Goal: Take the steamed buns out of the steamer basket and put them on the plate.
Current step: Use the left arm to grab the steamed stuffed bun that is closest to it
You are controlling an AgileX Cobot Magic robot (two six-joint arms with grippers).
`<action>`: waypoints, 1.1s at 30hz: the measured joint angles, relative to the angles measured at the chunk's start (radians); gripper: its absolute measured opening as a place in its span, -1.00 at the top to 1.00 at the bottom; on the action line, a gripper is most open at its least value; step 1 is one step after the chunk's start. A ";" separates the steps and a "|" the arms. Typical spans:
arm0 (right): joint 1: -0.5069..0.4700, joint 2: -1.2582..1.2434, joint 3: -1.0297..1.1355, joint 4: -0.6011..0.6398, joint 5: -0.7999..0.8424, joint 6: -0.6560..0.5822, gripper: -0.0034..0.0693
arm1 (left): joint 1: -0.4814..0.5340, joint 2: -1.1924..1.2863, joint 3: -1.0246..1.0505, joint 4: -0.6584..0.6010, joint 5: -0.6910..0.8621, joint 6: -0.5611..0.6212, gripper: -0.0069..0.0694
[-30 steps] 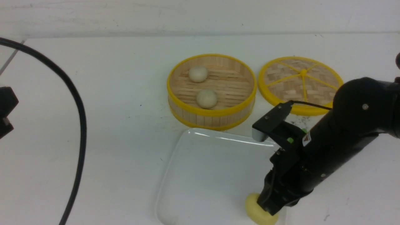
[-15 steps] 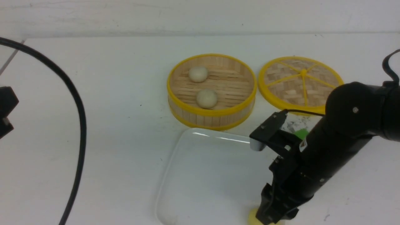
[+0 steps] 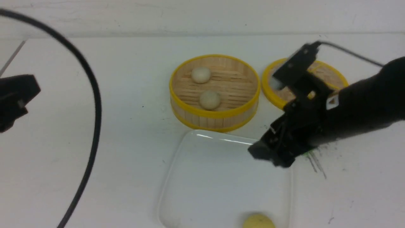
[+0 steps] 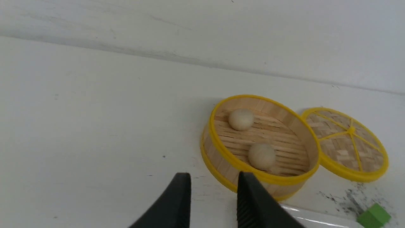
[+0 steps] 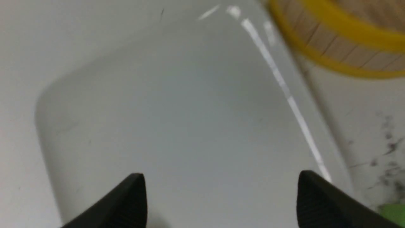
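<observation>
Front view: the big white plate [image 3: 221,180] lies nearest, its near edge out of the picture. Just beyond it sits the round basket [image 3: 215,120], two pale buns [image 3: 209,100] inside. Beside the basket, to the right, the woven lid [image 3: 340,80] lies partly behind the right arm. The right gripper [image 5: 221,196] hangs over the plate, fingers wide apart, holding nothing; the left gripper [image 4: 214,190] has a narrower gap, also unfilled. One yellow bun [image 3: 258,221] rests on the plate.
</observation>
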 joint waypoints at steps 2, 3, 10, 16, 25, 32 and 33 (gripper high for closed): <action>-0.028 -0.083 -0.019 -0.080 -0.007 0.072 -0.66 | 0.000 0.127 -0.095 -0.033 0.053 0.064 0.18; -0.039 -0.113 -0.021 -0.104 -0.008 0.092 -0.65 | 0.000 0.166 -0.125 -0.038 0.068 0.081 0.18; -0.088 -0.218 -0.023 -0.257 0.062 0.194 -0.62 | 0.000 0.563 -0.443 -0.082 0.200 0.118 0.18; -0.090 -0.218 -0.023 -0.352 0.113 0.237 -0.62 | 0.000 0.951 -0.793 -0.122 0.539 0.175 0.18; -0.092 -0.218 -0.023 -0.402 0.131 0.273 -0.62 | -0.106 1.446 -1.454 -0.082 0.676 0.120 0.18; -0.093 -0.218 -0.023 -0.420 0.154 0.281 -0.62 | -0.289 1.543 -1.637 0.223 0.701 0.042 0.18; -0.093 -0.218 -0.023 -0.420 0.156 0.281 -0.62 | -0.326 1.549 -1.643 0.301 0.701 0.021 0.18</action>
